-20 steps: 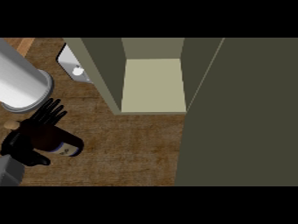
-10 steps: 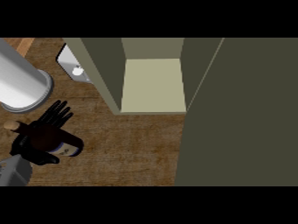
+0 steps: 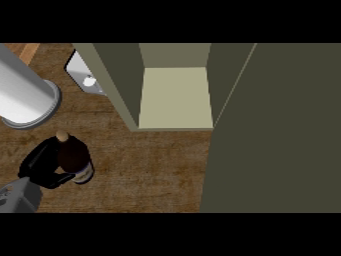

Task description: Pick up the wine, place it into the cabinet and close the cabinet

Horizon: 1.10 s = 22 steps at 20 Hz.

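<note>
The left hand (image 3: 41, 166) is coming in from the lower left of the head view, on a grey forearm (image 3: 12, 198). It is wrapping its black fingers around the wine (image 3: 73, 159), curled round the dark body from the left and from below, so the hand is closed on the bottle rather than spread. The wine is tilted over in the hand, its tan cork pointing up toward the view and its pale label showing at the lower right of the hand. Whether the bottle's base is touching the wood cannot be told from this steep angle.

The cabinet (image 3: 174, 97) is standing open up and to the right of the bottle, well apart from it, its pale shelf showing inside. Its door (image 3: 284, 130) is filling the right side of the view. A white cylinder (image 3: 14, 92) is standing near the bottle, just above the hand. The right hand is showing nowhere.
</note>
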### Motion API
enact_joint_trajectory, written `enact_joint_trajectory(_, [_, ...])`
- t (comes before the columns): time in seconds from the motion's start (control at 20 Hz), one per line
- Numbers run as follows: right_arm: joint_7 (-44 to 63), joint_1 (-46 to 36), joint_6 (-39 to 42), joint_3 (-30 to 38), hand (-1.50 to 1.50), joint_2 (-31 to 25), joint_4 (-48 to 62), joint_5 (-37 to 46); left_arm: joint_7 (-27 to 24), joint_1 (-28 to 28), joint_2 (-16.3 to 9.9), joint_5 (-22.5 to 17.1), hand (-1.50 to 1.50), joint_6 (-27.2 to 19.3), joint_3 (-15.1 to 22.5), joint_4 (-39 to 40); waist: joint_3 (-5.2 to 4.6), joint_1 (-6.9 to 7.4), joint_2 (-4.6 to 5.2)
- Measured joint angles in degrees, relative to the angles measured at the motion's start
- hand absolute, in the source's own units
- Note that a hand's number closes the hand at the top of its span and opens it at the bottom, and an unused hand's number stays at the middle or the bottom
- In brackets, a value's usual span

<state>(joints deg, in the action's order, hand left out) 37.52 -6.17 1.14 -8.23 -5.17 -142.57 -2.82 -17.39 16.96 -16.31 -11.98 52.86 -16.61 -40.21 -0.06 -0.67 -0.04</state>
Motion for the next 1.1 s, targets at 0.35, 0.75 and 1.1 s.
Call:
enact_joint_trajectory(0.35, [-1.30,1.63,0.89,0.28,-1.50,-0.13,0.05,0.03,-7.80,-2.31,0.47,6.40,1.50,-4.43,4.78,-6.54,-0.04,-0.16,-0.01])
enact_joint_trajectory(0.75, [-1.83,2.28,0.96,0.78,-1.50,0.08,0.14,0.05,-15.97,-7.33,4.85,7.85,1.50,-23.73,0.94,-13.13,0.15,0.67,-0.28])
enact_joint_trajectory(1.1, [-1.98,2.37,1.40,1.12,-1.50,0.24,0.37,-0.12,-19.43,-10.80,8.96,9.18,1.50,-34.21,0.53,-23.81,0.10,0.79,-0.19])
